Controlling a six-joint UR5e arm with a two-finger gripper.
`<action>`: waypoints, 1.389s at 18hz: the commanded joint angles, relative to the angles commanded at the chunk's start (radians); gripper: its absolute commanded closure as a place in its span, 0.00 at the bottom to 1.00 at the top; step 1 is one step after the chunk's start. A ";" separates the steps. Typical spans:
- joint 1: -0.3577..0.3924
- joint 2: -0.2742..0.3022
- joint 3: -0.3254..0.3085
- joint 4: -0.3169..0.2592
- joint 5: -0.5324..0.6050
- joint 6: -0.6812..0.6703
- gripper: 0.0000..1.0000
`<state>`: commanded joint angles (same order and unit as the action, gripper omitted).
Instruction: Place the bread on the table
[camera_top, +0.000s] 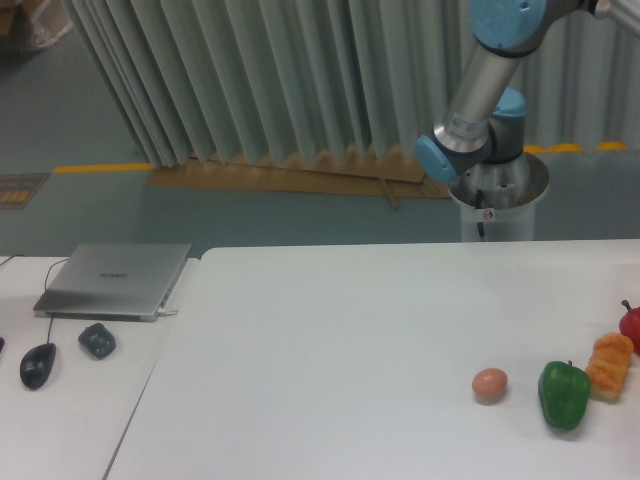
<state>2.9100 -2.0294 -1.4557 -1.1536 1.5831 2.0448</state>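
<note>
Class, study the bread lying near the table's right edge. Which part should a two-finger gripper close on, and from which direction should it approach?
Grip the bread across its narrow middle, probably coming straight down from above. It is oblong and lies flat on the table, so its short width suits the jaws. The green pepper and red item crowd its sides, leaving the top freest.
</note>
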 joint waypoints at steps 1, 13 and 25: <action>-0.002 0.002 -0.002 0.000 0.002 0.000 0.00; -0.024 0.047 -0.012 -0.020 0.048 -0.025 0.00; -0.041 0.058 -0.021 -0.034 0.048 -0.077 0.00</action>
<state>2.8685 -1.9712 -1.4772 -1.1873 1.6306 1.9681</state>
